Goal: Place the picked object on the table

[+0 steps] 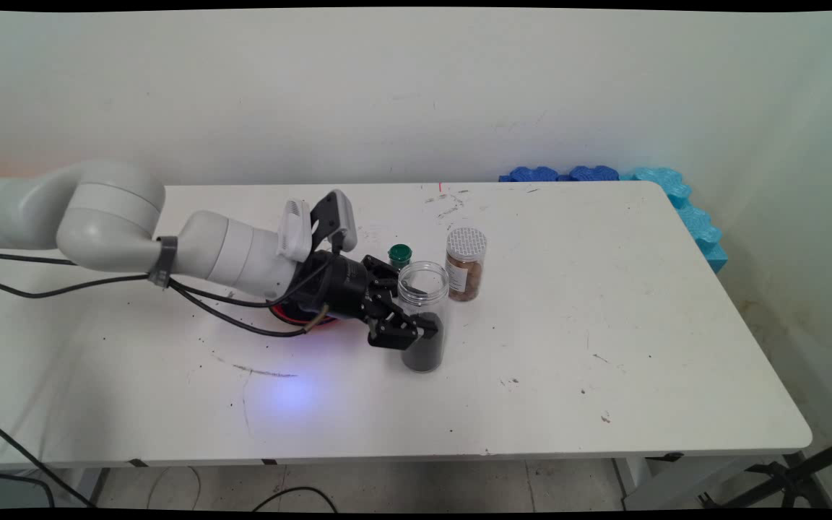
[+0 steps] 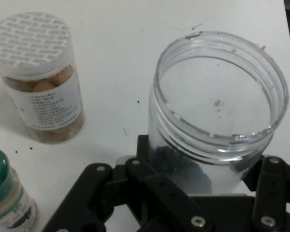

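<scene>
Claw hugging a jar

It squeezed the open clear jar (dark stuff inside); the nut jar and green-capped bottle stood beside it, untouched.

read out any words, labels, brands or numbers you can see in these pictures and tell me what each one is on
None can be read.
Nut jar: white label with lines of print, too blurred to read.
Green-capped bottle: label with a dark band at its foot, too blurred to read.
Open clear jar in the gripper: no label seen.
</scene>
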Action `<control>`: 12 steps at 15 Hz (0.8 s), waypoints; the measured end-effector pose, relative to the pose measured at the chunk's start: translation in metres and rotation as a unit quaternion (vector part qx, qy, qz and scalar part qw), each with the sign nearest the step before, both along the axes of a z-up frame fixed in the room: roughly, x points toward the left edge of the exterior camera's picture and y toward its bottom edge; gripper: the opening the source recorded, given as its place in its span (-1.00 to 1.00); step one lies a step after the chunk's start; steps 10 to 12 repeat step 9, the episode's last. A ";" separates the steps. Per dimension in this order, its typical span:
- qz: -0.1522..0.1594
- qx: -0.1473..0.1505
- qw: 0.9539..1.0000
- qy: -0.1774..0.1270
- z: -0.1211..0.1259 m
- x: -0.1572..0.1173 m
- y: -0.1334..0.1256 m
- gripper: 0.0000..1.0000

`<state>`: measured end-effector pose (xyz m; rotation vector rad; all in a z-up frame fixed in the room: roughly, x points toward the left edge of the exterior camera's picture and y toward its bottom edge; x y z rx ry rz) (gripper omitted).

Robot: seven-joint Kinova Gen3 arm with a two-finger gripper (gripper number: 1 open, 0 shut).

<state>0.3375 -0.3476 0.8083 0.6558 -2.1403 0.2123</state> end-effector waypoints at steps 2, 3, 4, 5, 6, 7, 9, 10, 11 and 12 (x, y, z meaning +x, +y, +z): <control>0.002 -0.002 1.000 -0.001 -0.004 -0.002 0.000 -1.00; 0.003 -0.003 1.000 -0.001 -0.006 -0.003 0.000 -1.00; 0.004 -0.005 1.000 -0.001 -0.007 -0.004 0.000 -1.00; 0.005 -0.006 1.000 -0.001 -0.009 -0.005 0.000 -1.00; 0.006 -0.007 1.000 -0.002 -0.009 -0.005 0.000 -1.00; 0.007 -0.008 1.000 -0.002 -0.010 -0.005 0.000 1.00; 0.010 -0.010 1.000 -0.002 -0.011 -0.006 0.001 1.00; 0.010 -0.010 1.000 -0.002 -0.011 -0.006 0.001 1.00; 0.010 -0.010 1.000 -0.002 -0.011 -0.006 0.001 1.00; 0.010 -0.010 1.000 -0.002 -0.011 -0.006 0.001 1.00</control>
